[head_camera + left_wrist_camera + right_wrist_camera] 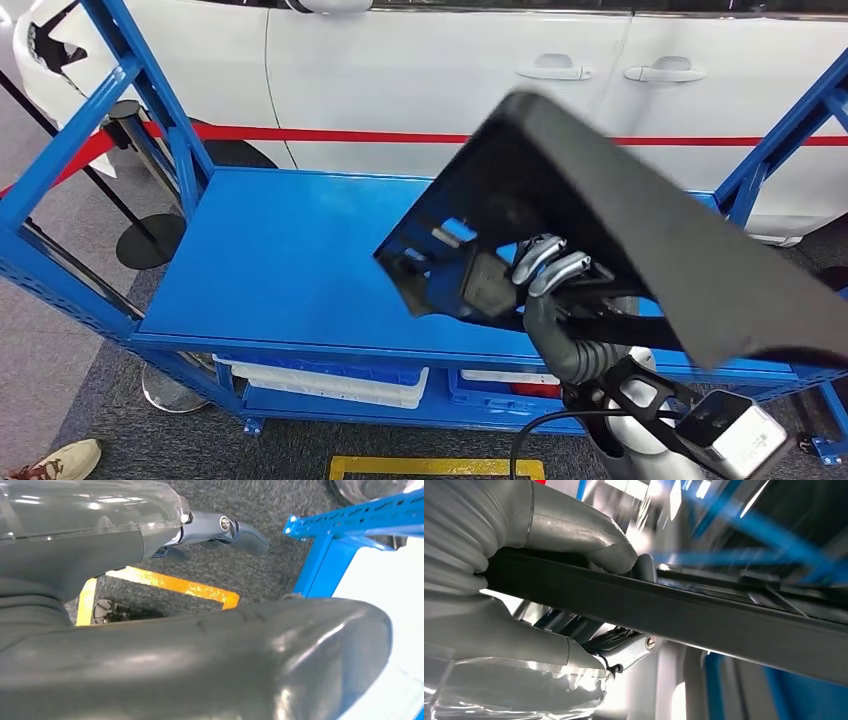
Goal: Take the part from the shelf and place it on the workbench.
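The right hand point(548, 268) gripped the part point(620, 215), a large black panel, and held it up in the air above the right half of the blue shelf point(290, 260). In the head view the panel tilted, its upper edge toward the white car point(450, 70) behind the rack and its lower right end reaching out past the shelf's front edge. Silver fingers point(560, 268) curled over a ridge on the panel's underside. In the right wrist view the thumb point(589, 537) pressed on one face of the panel's dark edge point(704, 615) while the fingers point(624, 652) clamped the other face, so the hand was closed tight on it. The background there was blurred.

The left hand point(215, 530) hung low over grey carpet point(260, 510), beside the rack's blue leg point(320, 565). Its dark fingers lay loosely extended with nothing between them. A broad grey thumb point(225, 660) crossed that view in front.

White bins point(330, 382) sat on the rack's lower level. A red belt barrier point(330, 135) ran between the rack and the car, held by a black post point(135, 180) on the left. Yellow tape point(435, 466) marked the floor in front of the rack, and a person's shoe point(60, 462) showed at the lower left.
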You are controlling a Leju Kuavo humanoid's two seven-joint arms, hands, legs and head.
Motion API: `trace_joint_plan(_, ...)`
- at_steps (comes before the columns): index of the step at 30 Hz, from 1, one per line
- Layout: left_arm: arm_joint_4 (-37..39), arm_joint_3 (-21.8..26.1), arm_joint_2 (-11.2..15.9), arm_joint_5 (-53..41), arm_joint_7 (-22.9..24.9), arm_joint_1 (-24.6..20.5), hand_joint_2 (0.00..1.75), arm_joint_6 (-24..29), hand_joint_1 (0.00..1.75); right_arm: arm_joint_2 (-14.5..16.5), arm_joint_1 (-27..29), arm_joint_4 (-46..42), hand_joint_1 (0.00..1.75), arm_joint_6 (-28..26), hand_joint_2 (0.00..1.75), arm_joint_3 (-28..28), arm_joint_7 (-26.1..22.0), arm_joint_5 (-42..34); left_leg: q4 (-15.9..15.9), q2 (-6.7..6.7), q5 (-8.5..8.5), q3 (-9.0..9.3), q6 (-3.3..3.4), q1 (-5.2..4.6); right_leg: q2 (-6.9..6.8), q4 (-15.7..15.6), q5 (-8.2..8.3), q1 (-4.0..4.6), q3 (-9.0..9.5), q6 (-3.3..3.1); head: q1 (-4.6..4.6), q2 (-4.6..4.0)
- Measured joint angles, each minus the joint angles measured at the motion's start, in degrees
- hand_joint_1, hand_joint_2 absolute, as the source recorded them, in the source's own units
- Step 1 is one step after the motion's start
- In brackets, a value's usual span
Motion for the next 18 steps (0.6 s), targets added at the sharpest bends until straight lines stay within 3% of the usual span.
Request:
trace_joint_plan(1,0.00,0.10,-0.04,-0.10,0.04,-0.07,0.00,0.02,0.00,-0.37,0.00,-0.26,1.71,2.39,1.75,0.00,0.23,-1.09,0.05,0.01,0.00,0.01,0.00,0.00,-0.02,0.96,0.26,-0.17,-0.54,0.12,0.00,0.00)
trace_joint_plan(2,0.00,0.20,-0.12,-0.16,0.09,-0.15,0.00,0.02,0.00,-0.69,-0.10,-0.35,1.71,4.54,1.75,0.01,0.67,-2.04,0.12,-0.03,-0.04,0.02,-0.06,0.02,-0.04,-0.35,1.59,-0.36,0.02,0.19,0.00,0.00)
trace_joint_plan(5,0.00,0.56,-0.33,-0.17,0.23,-0.32,0.00,0.01,0.00,-1.73,-1.17,-0.24,1.71,9.65,1.75,0.22,2.43,-4.56,0.70,-0.26,-0.42,-0.21,-0.67,-0.06,-0.08,-10.49,6.53,-0.64,4.75,0.01,-0.01,0.00)
trace_joint_plan(7,0.00,0.87,-0.35,-0.15,0.38,-0.37,0.00,0.07,0.00,-2.41,-2.22,0.26,1.71,12.57,1.75,0.45,3.67,-6.84,1.01,-0.34,-0.53,-0.59,-1.32,-0.22,-0.01,-13.33,7.12,-0.45,5.84,-0.37,-0.03,0.00)
trace_joint_plan(9,0.00,1.21,-0.36,-0.11,0.83,-0.40,0.00,0.40,0.00,-3.19,-3.69,1.34,1.71,16.06,1.75,0.87,4.98,-10.07,1.03,-0.34,-0.49,-0.77,-1.98,-0.17,0.03,-13.51,7.39,-0.34,5.59,-0.99,-0.04,0.00)
trace_joint_plan(11,0.00,1.56,-0.38,-0.06,1.45,-0.44,0.00,0.86,0.00,-4.22,-5.49,2.77,1.71,19.46,1.75,1.57,5.73,-13.36,2.50,-0.33,-2.00,-1.40,-2.48,0.01,-0.09,-13.83,7.84,-0.38,5.41,-1.80,-0.05,0.00)
trace_joint_plan(15,0.00,2.39,-0.40,-0.03,2.79,-0.50,0.00,1.91,0.00,-5.88,-7.60,5.46,1.71,22.92,1.75,2.93,6.29,-17.72,14.87,-0.32,-9.41,-6.01,-2.75,0.10,-0.44,-13.95,8.74,-0.02,4.38,-2.80,-0.07,0.00)
trace_joint_plan(16,0.00,2.55,-0.40,-0.05,3.13,-0.50,0.00,2.21,0.00,-6.11,-7.78,5.95,1.71,23.17,1.75,3.20,6.40,-18.29,16.32,-0.32,-9.80,-6.28,-2.73,0.10,-0.47,-13.90,9.00,0.11,4.02,-2.86,-0.07,0.00)
trace_joint_plan(17,0.00,2.68,-0.40,-0.07,3.46,-0.50,0.00,2.54,0.00,-6.24,-7.88,6.27,1.71,23.28,1.75,3.44,6.43,-18.82,15.52,-0.32,-9.10,-5.46,-2.63,0.09,-0.48,-13.84,9.27,0.21,3.67,-2.85,-0.07,0.00)
trace_joint_plan(18,0.00,2.77,-0.38,-0.11,3.75,-0.52,0.00,2.87,0.00,-6.31,-7.95,6.42,1.71,23.28,1.75,3.64,6.42,-19.31,12.73,-0.32,-7.64,-3.62,-2.46,0.06,-0.47,-13.77,9.54,0.28,3.37,-2.80,-0.07,0.00)
